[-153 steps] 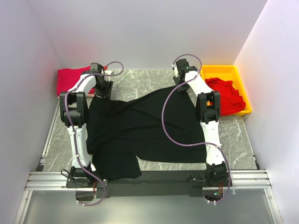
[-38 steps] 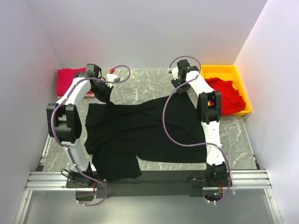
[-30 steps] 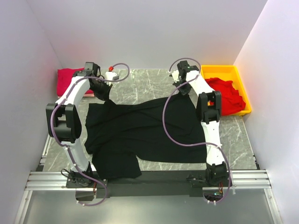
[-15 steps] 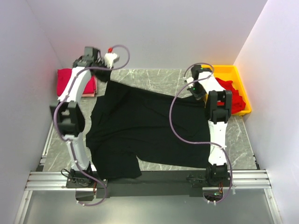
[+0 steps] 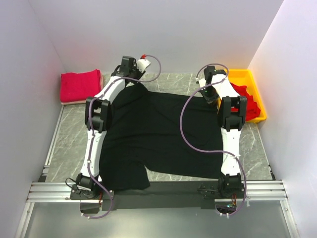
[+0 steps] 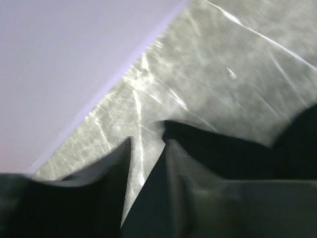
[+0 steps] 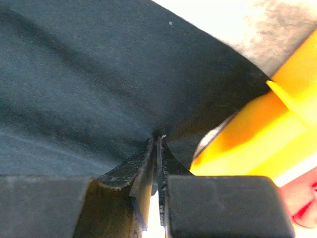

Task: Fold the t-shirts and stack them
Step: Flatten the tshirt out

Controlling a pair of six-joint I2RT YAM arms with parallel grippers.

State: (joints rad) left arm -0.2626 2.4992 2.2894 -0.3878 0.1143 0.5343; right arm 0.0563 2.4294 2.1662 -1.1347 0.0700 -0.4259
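- The black t-shirt (image 5: 158,134) has been drawn out of its earlier bunching and is now spread on the bench (image 5: 168,82), just beside the yellow tray (image 5: 237,73).
- The right pincer (image 7: 156,140) is clenched on the far corner nearest the tray.
- The left pincer (image 5: 134,83), partly open at the other far corner, has been carried toward the tray.
- A folded red t-shirt (image 5: 79,85) lies well apart from the tray; a second red t-shirt (image 5: 246,101) lies in it.
- Flattening is judged nearly complete, with folding not yet begun.

Soft matt knit cloth on black t-shirt (image 5: 158,134); bench (image 5: 168,84) under it smooth grey stone-look w/ slight sheen; tray (image 5: 245,75) to its right glossy yellow plastic; red t-shirts (image 5: 80,85) matt cloth too
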